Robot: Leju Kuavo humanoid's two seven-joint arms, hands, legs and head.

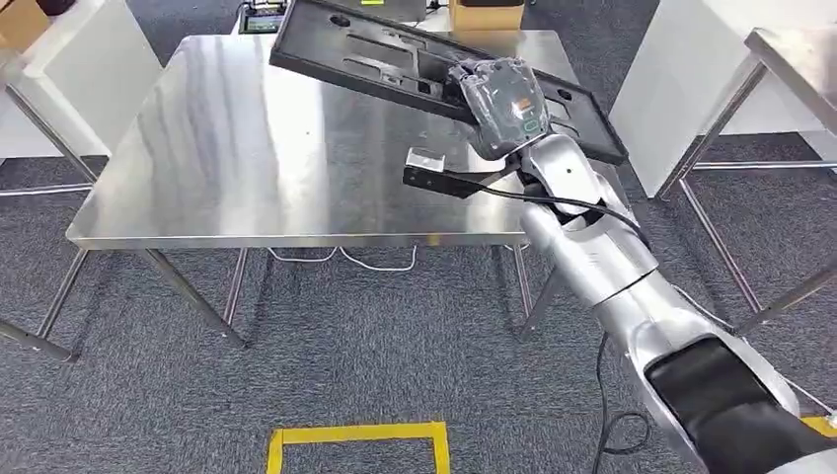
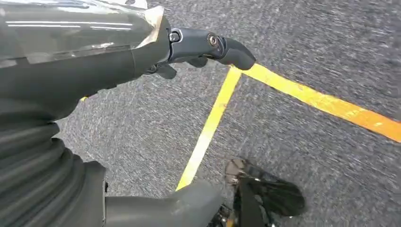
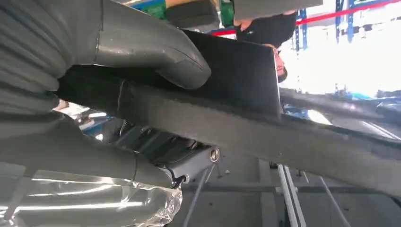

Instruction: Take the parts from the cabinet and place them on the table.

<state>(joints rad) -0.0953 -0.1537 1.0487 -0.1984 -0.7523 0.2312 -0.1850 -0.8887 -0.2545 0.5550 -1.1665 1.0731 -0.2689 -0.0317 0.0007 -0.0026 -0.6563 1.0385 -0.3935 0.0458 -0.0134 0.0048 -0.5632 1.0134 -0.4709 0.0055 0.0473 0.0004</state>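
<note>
The right hand [image 1: 503, 104], wrapped in clear film, grips a long black part [image 1: 395, 59] near its right end, upper centre of the head view. In the right wrist view the thick grey thumb [image 3: 156, 52] lies over one face of the part [image 3: 246, 123] and the darker fingers [image 3: 189, 165] curl under the other, so the hand [image 3: 94, 118] is clamped on the part's edge.

The part is a flat, dark panel with moulded recesses and cut-outs on its upper face. It is tilted, its left end higher in the frame, and it hangs over the far right portion of the worktop [image 1: 247, 148]; whether any of it touches the steel surface I cannot tell. The silver right arm [image 1: 612, 267] runs from the lower right of the frame up to the hand, a black cable trailing along it.

The left hand [image 2: 142, 52] hangs over grey carpet [image 2: 307, 42] crossed by yellow tape lines [image 2: 213, 118]. It holds nothing; its dark fingers [image 2: 213, 45] extend forward with a slight curl.

The worktop is bare brushed steel, standing on the carpet. A yellow tape rectangle [image 1: 357, 442] marks the floor at bottom centre of the head view.
</note>
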